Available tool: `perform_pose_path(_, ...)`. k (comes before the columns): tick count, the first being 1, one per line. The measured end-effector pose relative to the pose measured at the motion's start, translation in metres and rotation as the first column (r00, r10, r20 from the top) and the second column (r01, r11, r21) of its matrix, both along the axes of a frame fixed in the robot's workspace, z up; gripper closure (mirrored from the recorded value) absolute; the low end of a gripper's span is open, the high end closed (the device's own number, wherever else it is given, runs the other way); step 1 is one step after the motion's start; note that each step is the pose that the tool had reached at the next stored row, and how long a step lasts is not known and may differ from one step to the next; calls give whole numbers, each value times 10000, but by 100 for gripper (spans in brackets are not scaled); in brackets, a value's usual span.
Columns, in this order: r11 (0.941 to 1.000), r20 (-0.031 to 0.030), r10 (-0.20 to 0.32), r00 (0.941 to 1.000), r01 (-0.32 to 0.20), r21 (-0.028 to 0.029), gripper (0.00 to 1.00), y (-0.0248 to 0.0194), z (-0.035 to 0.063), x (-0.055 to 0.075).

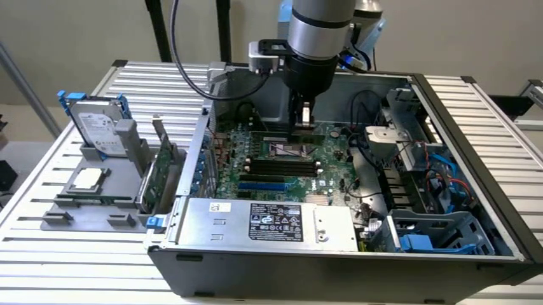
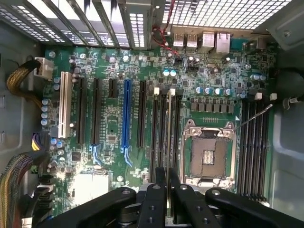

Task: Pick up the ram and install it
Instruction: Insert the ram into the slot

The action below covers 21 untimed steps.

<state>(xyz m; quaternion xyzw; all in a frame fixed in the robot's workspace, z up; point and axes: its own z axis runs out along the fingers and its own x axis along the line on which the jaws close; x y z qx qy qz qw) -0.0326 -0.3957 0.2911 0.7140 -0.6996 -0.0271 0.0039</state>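
My gripper (image 1: 306, 121) hangs inside the open computer case (image 1: 475, 159), over the green motherboard (image 1: 254, 181). It is shut on the ram (image 2: 168, 133), a thin green stick seen edge-on between the black fingers (image 2: 156, 199). In the exterior view the ram (image 1: 293, 136) shows as a narrow green strip just below the fingers. The stick lines up along the black memory slots (image 2: 160, 137) beside the CPU socket (image 2: 209, 152), directly above them. I cannot tell whether it touches a slot.
A grey stand outside the case, at the exterior view's left, holds a silver hard drive in a blue frame (image 1: 98, 127), a green expansion card (image 1: 157, 171) and a processor (image 1: 89, 180). The power supply (image 1: 263, 219) lies at the case front. Cables (image 1: 424, 171) and drive bays (image 1: 441, 235) crowd the right side.
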Motion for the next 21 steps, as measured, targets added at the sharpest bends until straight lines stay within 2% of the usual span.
perform_pose_path(6,10000,0,-3,10000,3,-1,100,-19,-109,-18)
perform_pose_path(13,10000,1,-3,10000,3,-20,100,-19,-237,-20)
perform_pose_path(18,10000,7,-28,10000,28,-66,100,-19,-327,-20)
perform_pose_path(21,9999,13,-63,10000,63,-112,100,-20,-375,-20)
